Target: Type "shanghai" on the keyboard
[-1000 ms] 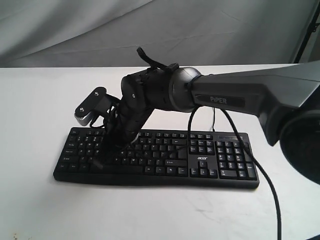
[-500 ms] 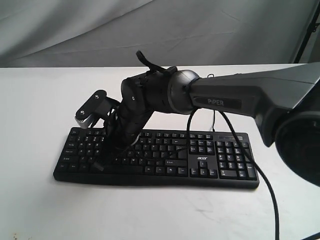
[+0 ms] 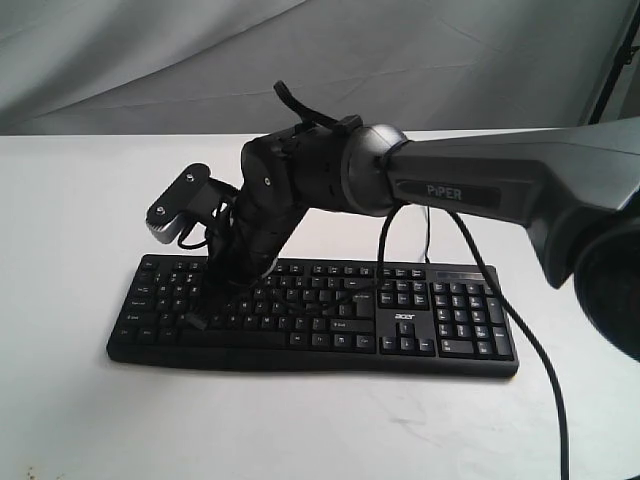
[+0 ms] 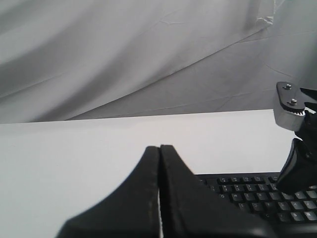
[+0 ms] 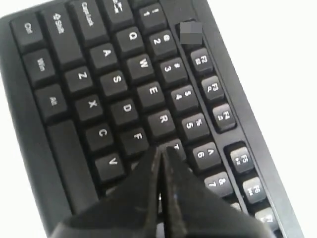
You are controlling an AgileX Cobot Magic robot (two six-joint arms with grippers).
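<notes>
Pincer point(image 5: 161, 154) of the right arm is closed tight, holding nothing, tip over the keyboard point(image 5: 124, 106) beside F.

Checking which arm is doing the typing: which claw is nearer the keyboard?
Right. The right claw is just above the keyboard, near its F key; the left claw is off to the side, over the table.

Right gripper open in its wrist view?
No, the right gripper has its jaws pressed together, no gap, above the keyboard.

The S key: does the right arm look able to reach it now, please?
Probably yes: the shut right gripper sits near the F key, and nothing covers the S key.
</notes>
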